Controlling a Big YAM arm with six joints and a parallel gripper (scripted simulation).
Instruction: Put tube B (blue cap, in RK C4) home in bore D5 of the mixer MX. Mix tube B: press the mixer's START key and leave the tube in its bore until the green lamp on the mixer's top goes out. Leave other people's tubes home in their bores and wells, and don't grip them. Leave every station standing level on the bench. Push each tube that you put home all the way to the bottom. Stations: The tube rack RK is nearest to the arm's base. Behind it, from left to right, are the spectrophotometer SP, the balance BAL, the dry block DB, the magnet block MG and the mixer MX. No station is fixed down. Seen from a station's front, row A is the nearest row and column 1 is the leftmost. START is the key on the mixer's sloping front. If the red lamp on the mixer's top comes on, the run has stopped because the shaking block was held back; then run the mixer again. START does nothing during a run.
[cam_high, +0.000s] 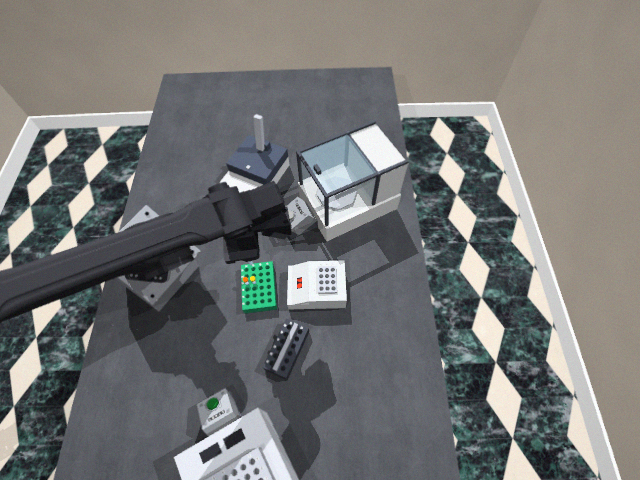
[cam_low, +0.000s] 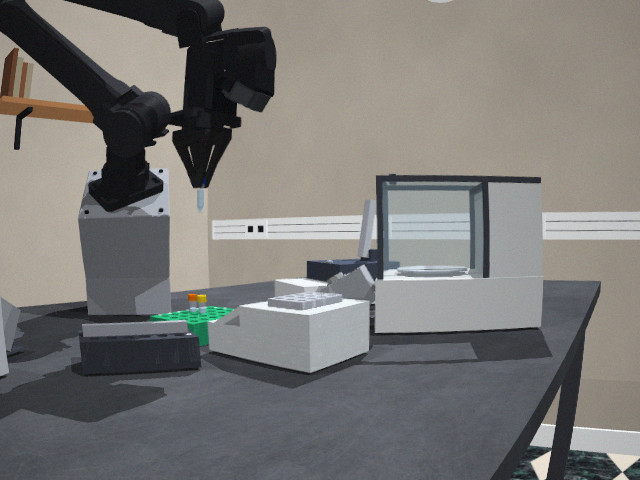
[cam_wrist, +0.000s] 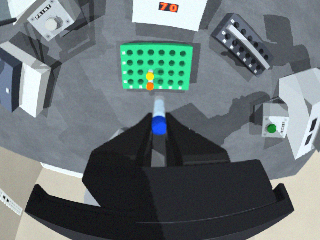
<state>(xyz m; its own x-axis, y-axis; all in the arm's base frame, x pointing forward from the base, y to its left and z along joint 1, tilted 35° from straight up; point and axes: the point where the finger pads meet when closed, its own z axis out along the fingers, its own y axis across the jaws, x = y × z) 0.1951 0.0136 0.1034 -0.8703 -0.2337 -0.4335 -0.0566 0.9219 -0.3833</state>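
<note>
Dark bench, mixer cut off (bores partly unseen), hand gripping blue-capped tube B.

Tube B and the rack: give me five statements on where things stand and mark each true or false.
1. The hand is shut on tube B. True.
2. Tube B stands in the green rack. False: it hangs high above the bench, clear of the rack.
3. Two capped tubes, orange and yellow, stand in the rack. True.
4. The balance's glass chamber holds a tube. False: only its pan shows inside.
5. The dry block's display is dark. False: it shows lit red digits.
</note>
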